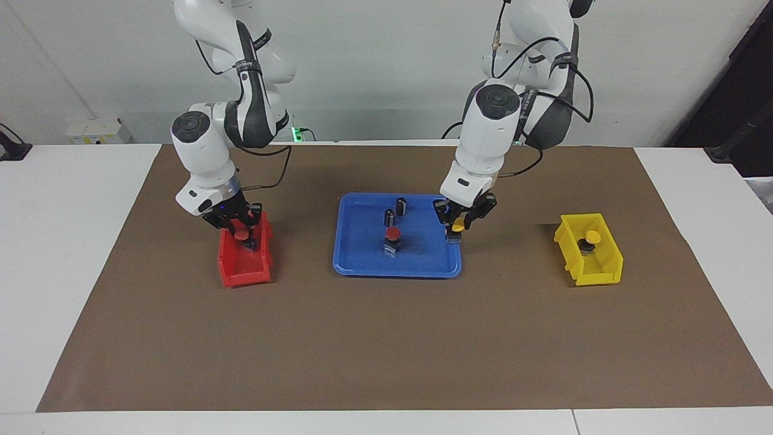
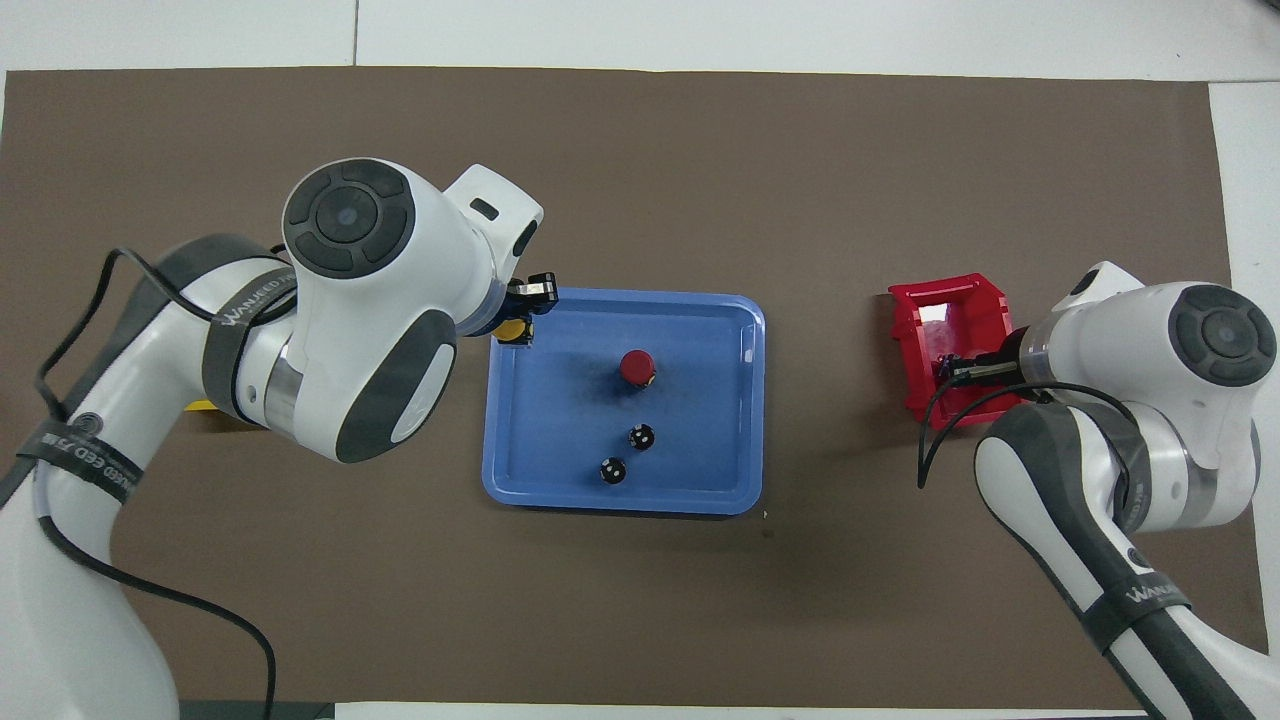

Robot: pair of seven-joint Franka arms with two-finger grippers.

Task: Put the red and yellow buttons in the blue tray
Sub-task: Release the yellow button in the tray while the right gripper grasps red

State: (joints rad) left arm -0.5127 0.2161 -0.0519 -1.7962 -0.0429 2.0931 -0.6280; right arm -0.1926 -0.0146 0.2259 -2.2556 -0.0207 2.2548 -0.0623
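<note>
The left hand (image 1: 458, 225) grips a yellow button (image 1: 458, 226) over the blue tray's (image 1: 362, 266) edge (one red button (image 1: 392, 235) already inside), likely lowering next, while the right hand (image 1: 240, 232) clasps another red button (image 1: 241, 232) over the red bin (image 1: 244, 275)

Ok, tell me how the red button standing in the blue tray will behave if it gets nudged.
The red button in the blue tray probably tips easily: wide cap on a narrower upright body. Toppled, it may roll on that round cap. It looks rigid and light.

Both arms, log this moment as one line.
left gripper: yellow button over blue tray | right gripper: red button over red bin
</note>
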